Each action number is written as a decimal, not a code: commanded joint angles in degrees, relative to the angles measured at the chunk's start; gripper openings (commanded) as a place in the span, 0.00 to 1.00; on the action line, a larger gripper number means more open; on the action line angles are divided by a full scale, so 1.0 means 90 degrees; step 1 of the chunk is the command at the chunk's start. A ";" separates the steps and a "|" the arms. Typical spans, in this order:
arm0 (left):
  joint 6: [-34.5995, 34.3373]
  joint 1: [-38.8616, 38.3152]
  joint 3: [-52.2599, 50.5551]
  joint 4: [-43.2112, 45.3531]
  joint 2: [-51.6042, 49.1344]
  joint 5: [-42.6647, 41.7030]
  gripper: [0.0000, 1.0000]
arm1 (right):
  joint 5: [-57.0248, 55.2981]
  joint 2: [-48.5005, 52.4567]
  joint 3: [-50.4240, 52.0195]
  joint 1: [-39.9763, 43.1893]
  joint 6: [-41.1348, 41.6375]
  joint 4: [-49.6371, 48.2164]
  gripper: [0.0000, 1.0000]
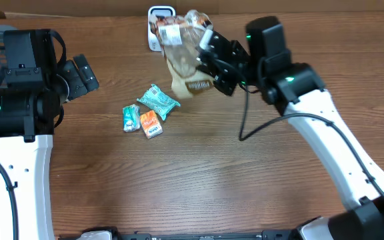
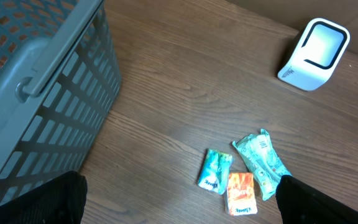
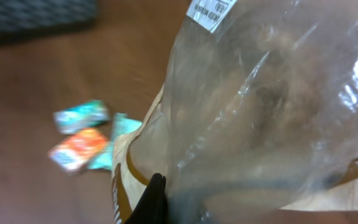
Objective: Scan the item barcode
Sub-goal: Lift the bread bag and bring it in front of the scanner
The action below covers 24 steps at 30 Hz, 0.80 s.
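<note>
In the upper centre of the overhead view we see the right gripper (image 1: 204, 59) pinching a clear plastic bag (image 1: 179, 57), which overlaps the white scanner (image 1: 160, 13). At the left edge, our left gripper (image 1: 85, 75) stands spread wide, well apart from three small packets (image 1: 149, 113).

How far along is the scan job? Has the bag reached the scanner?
Done: the right gripper has the clear bag lifted. In hand: the bag hangs by the white scanner. Remaining: no confirmed scan is visible; three small packets lie on the table, left gripper open, empty.
</note>
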<state>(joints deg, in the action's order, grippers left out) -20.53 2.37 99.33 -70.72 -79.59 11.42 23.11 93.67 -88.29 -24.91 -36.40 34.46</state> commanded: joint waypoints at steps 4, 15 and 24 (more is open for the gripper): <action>0.0141 0.0027 0.0051 0.0024 0.0092 0.0068 1.00 | -0.3364 0.0906 -0.0124 -0.0270 -0.0262 -0.2149 0.04; 0.0141 0.0027 0.0051 0.0022 0.0092 0.0068 1.00 | -0.6152 0.2977 -0.0121 -0.0454 -0.4187 -0.5940 0.04; 0.0141 0.0027 0.0051 0.0022 0.0092 0.0068 1.00 | -0.6210 0.4146 -0.0199 -0.0726 -0.5506 -0.7213 0.04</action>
<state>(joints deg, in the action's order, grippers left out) -20.53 2.37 99.31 -70.72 -79.59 11.42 -30.98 128.29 -88.40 -30.65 -78.96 -29.12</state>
